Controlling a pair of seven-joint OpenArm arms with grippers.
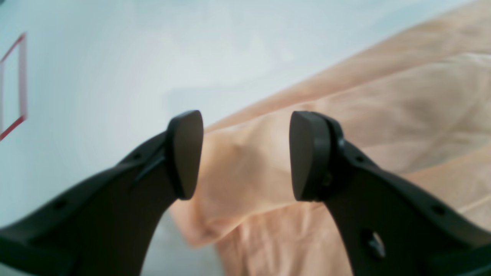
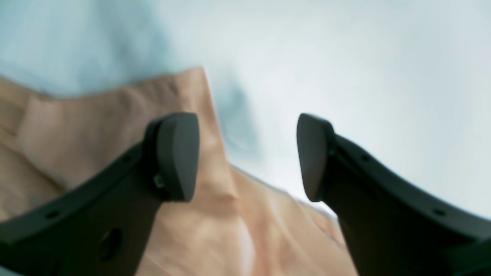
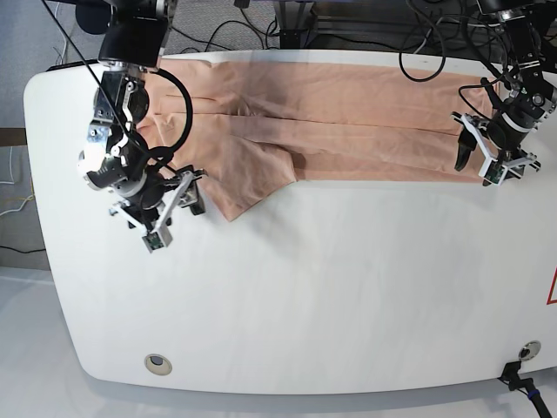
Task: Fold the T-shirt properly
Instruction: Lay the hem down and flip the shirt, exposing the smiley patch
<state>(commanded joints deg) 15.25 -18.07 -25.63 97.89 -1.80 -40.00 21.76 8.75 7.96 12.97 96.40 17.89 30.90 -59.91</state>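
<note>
The white surface (image 3: 331, 287) carried the shirt (image 3: 348, 131) along its far edge, lying as a long band already folded lengthwise, with one sleeve flap drooping toward the near side at the base view's left. The step in hand looked like taking hold for the next fold. The right gripper (image 2: 247, 157) hovered at the sleeve's edge, jaws apart and empty; the left gripper (image 1: 245, 155) hung over the band's opposite end, jaws likewise apart with cloth between but not pinched. Next, each probably needed to descend and close on an edge.
</note>
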